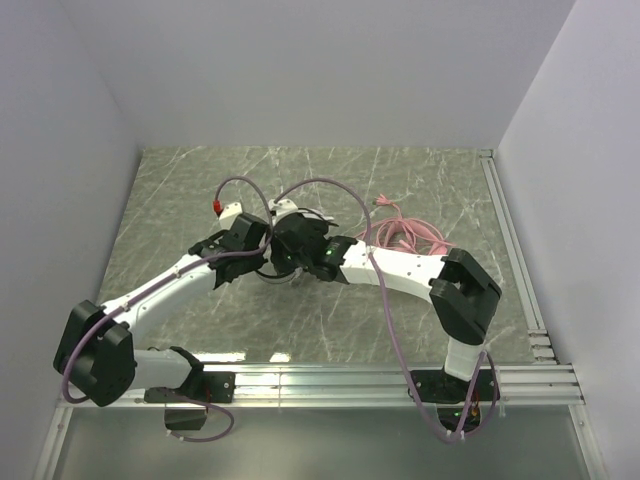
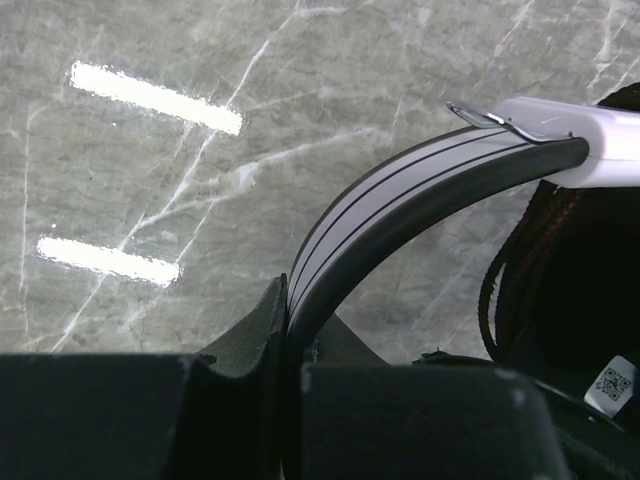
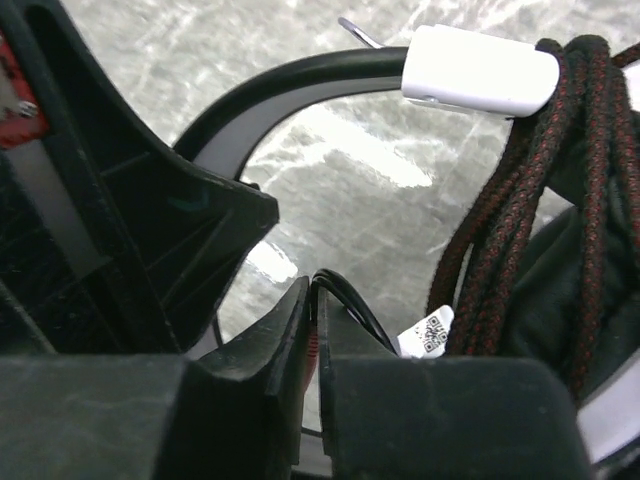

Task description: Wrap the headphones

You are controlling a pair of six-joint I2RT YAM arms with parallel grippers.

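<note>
The black-and-white headphones [image 1: 283, 272] lie mid-table, mostly hidden under both grippers. My left gripper [image 2: 290, 325] is shut on their grey-and-black headband [image 2: 400, 190], which arches up to a white slider [image 2: 590, 135]. My right gripper [image 3: 316, 305] is shut on a thin black cable [image 3: 355, 300]. Braided black-and-red cable [image 3: 565, 170] is wound in several turns round the earcup beside the white slider [image 3: 480, 70]. In the top view the left gripper [image 1: 240, 240] and right gripper [image 1: 300, 245] meet. The pink cable [image 1: 405, 235] lies bunched behind the right arm; the pink headset is hidden.
White walls close the table on the left, back and right. Aluminium rails [image 1: 400, 380] run along the near edge and another rail [image 1: 510, 240] along the right side. A QR tag [image 3: 430, 325] hangs by the earcup.
</note>
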